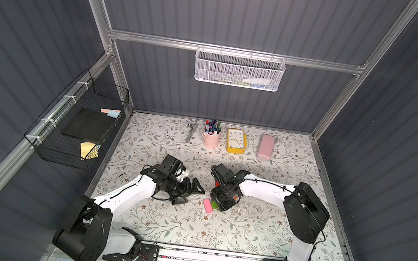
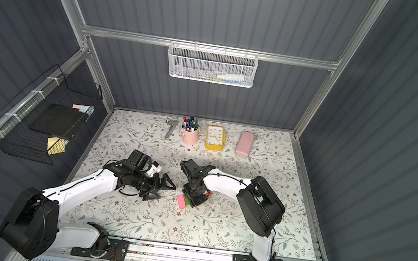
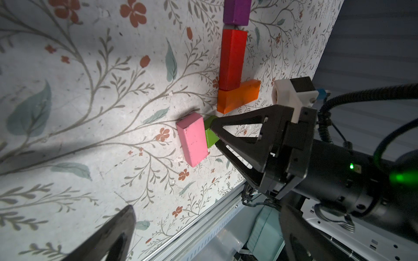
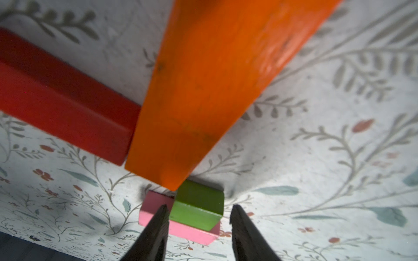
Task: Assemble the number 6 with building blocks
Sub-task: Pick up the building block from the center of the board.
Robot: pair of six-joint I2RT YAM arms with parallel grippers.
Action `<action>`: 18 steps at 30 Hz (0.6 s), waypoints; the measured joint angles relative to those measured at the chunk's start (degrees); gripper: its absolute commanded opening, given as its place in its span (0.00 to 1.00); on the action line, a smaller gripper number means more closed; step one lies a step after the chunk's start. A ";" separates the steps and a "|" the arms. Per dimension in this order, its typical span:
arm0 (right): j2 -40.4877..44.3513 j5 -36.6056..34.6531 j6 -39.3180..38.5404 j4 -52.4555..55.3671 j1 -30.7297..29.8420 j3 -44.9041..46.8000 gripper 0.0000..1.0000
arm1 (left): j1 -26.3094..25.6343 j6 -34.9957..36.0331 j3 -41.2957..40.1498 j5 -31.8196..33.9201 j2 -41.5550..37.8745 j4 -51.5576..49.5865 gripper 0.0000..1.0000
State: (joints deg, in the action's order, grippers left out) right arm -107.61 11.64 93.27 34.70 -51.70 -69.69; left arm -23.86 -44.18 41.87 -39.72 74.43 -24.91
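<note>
Right end effector point(image 4: 199, 208) is down on the bench point(image 1: 160, 222), well apart from the clock point(image 1: 235, 140) on the robot's side, jaws spread just wider than the green cube point(image 3: 210, 135) and straddling it. One finger sits at the seam with the pink block point(image 3: 192, 140), the other shows a gap. That seam is the worry: squeeze now and the finger likely shoves pink askew instead of seating on green. A cube this small could also pivot or squirt out. The orange bar point(image 3: 237, 96) ends right by the cube, touching or not I can't tell, and it butts the red bar point(image 3: 231, 59) in an L, with the purple bar point(image 3: 236, 11) in line past red. A careless lift could clip orange and break that corner. No brown bar in sight. Left end effector point(image 1: 191, 194) hovers close by, spread wide and empty, so the two arms could bump. Containers now: the pink cup point(image 1: 211, 138) just beside the clock is stuffed with pens point(image 1: 212, 127). The pink case point(image 1: 265, 146) on the clock's other side is shut, contents unknown. The white basket point(image 1: 201, 62) on the wall above the clock holds a pale bottle point(image 1: 256, 81) lying flat. The black basket point(image 1: 41, 137), far from the clock on the robot's left wall, carries a black slab point(image 1: 89, 124), sticky notes point(image 1: 112, 113) and a yellow pad point(image 1: 88, 149).
</note>
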 measured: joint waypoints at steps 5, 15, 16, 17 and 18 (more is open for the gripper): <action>0.00 -0.61 0.22 -0.04 0.00 0.00 0.48 | 0.00 0.37 0.20 0.00 0.00 -0.42 0.99; -1.20 -0.79 0.37 0.07 -0.09 -0.17 0.45 | 0.00 1.40 0.52 -0.02 0.00 -1.01 0.99; -1.22 -0.79 0.39 0.13 -0.13 -0.22 0.44 | 0.00 1.44 0.52 -0.02 0.00 -1.03 0.99; -1.27 -0.79 0.37 0.24 -0.15 -0.26 0.44 | 0.00 1.53 0.52 -0.02 0.00 -1.05 1.00; -1.29 -0.81 0.37 0.39 -0.15 -0.35 0.42 | 0.00 1.62 0.52 -0.02 0.00 -1.07 0.99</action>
State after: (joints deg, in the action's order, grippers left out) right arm -108.90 10.83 93.65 35.09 -51.86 -70.04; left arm -23.86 -42.57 42.39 -39.75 74.43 -25.98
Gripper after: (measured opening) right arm 0.442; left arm 0.994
